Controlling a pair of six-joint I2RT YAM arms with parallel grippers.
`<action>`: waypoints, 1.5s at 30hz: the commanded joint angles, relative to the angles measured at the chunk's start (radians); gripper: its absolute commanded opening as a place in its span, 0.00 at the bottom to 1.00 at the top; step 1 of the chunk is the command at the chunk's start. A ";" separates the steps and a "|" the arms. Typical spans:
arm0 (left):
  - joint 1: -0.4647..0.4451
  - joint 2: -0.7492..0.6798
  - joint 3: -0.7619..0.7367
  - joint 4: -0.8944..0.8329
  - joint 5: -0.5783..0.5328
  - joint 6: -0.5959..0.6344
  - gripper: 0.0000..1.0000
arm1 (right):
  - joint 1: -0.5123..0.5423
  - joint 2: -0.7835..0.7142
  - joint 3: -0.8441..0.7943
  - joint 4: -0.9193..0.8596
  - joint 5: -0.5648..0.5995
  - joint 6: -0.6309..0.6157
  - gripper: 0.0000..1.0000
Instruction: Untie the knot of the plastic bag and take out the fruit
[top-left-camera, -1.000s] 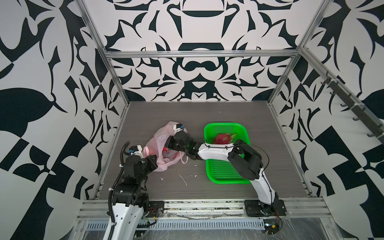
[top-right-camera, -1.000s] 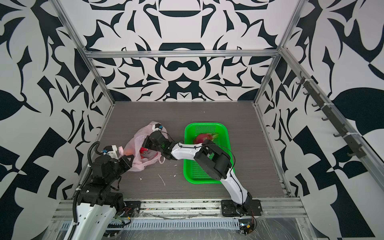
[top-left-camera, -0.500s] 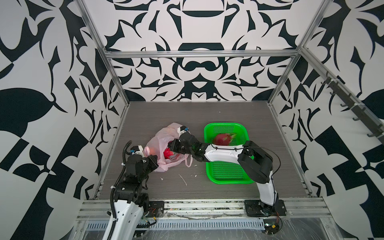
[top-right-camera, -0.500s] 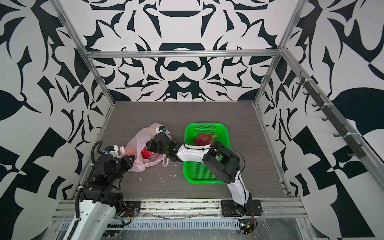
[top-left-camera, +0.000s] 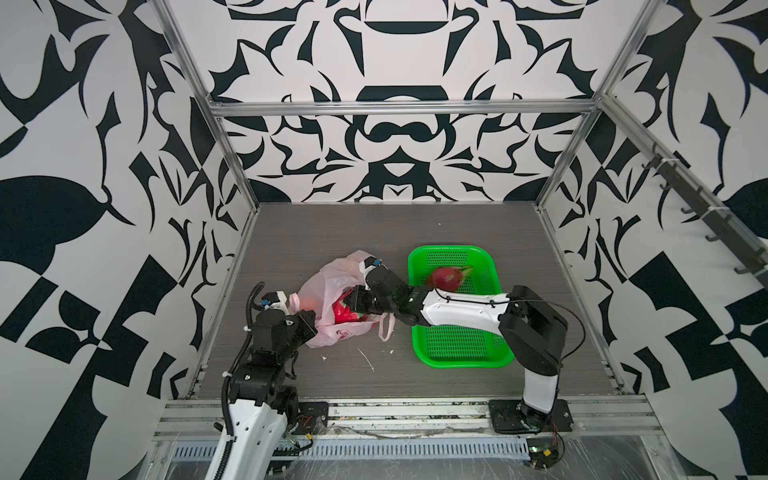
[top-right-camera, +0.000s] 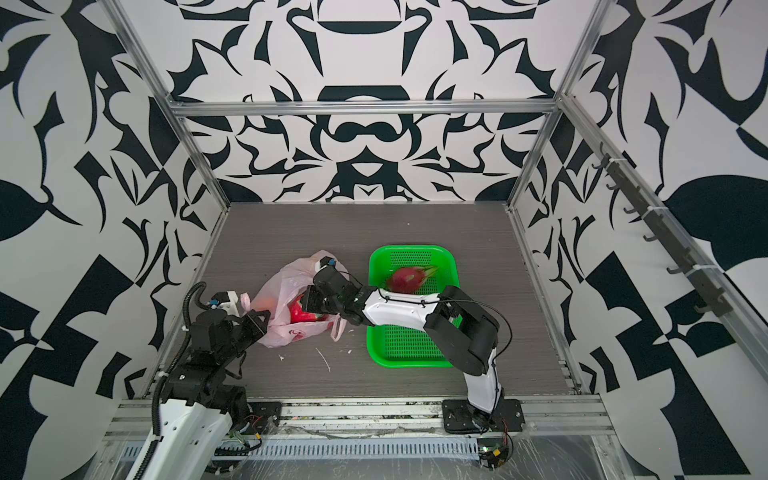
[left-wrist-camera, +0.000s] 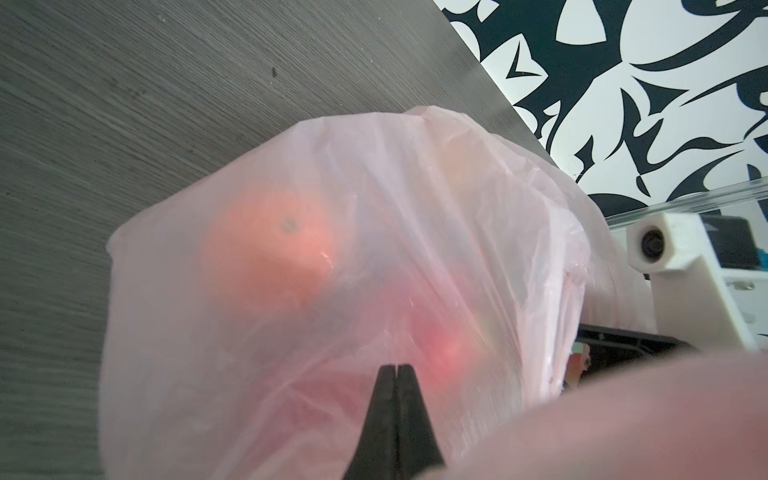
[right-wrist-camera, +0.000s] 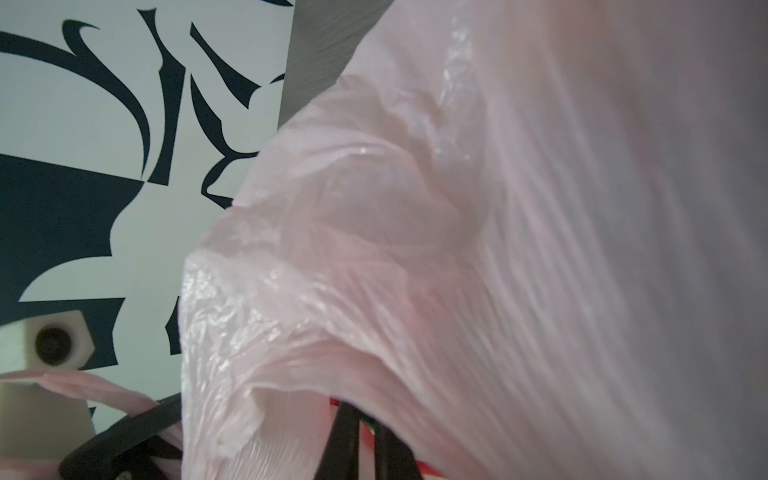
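Nearest me, the left gripper (left-wrist-camera: 392, 374) is clenching, its jaws pressed together on a pinch of the plastic bag (top-left-camera: 332, 282), and it is holding the bag's near side up off the tabletop (top-left-camera: 332, 232); just beside it, white scraps (top-left-camera: 368, 359) are lying loose, well clear of the work.

Further in, the bag is lying on its side with its mouth gaping toward the right arm; a loop handle (top-left-camera: 386, 328) is hanging free and I am finding no knot anywhere, so I am judging the untying done and the emptying under way. The right gripper (top-left-camera: 353, 301) is reaching into the mouth with its jaws almost together; the right wrist view is mostly pink film, so I am only guessing that it is nipping an edge of the red fruit (top-left-camera: 343, 313) and not plastic. An orange (left-wrist-camera: 270, 249) is showing through the film, deeper inside.

Beyond, one dragon fruit (top-left-camera: 446, 278) is already sitting in the green basket (top-left-camera: 457, 361), just right of the bag.

The next move is asking for a firmer hold on the red fruit and a slow draw out toward the basket while the left side is bracing; the film draping over the right gripper is the obstacle, and the bag is likely to drag along.
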 joint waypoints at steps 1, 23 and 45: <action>-0.002 -0.021 -0.013 -0.001 0.016 -0.015 0.00 | -0.009 -0.048 0.014 -0.046 -0.016 -0.065 0.00; -0.002 -0.233 -0.080 -0.110 0.122 -0.090 0.00 | 0.034 0.023 0.234 -0.458 0.150 -0.061 0.16; -0.002 -0.333 -0.080 -0.143 0.145 -0.070 0.00 | 0.144 0.121 0.553 -0.937 0.462 0.212 0.70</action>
